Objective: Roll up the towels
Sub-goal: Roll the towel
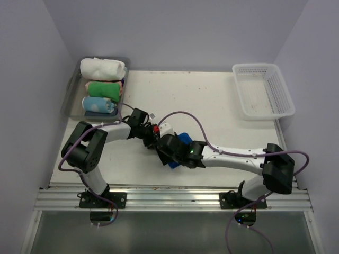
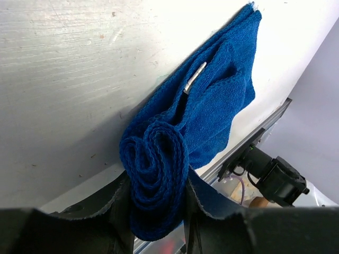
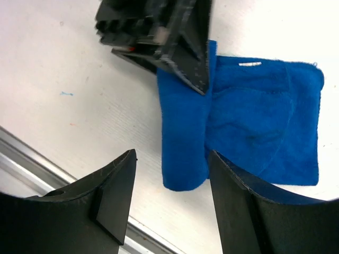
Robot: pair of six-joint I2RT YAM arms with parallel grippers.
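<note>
A blue towel [image 3: 254,127] lies on the white table, partly rolled from one side; it also shows in the top view [image 1: 181,142]. My left gripper [image 2: 156,211] is shut on the rolled end of the blue towel [image 2: 159,169]. My right gripper [image 3: 172,182] is open above the other end of the roll [image 3: 183,143], its jaws hovering over it without touching. In the top view both grippers meet over the towel at the table's middle, the left [image 1: 153,138] and the right [image 1: 170,151].
A clear tray [image 1: 72,87] at the back left holds three rolled towels: white [image 1: 103,67], green [image 1: 105,89] and light blue [image 1: 99,104]. A white basket [image 1: 263,90] stands at the back right. A metal rail [image 1: 175,198] runs along the near edge.
</note>
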